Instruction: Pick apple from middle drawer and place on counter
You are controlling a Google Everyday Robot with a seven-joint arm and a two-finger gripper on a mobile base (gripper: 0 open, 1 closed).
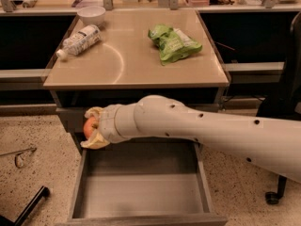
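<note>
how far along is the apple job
Done: the apple is out of the middle drawer, whose bottom lies bare. In hand: the hand is shut on it above a back corner of the drawer, below the counter. Left: raise it, set it on the counter and let go.
</note>
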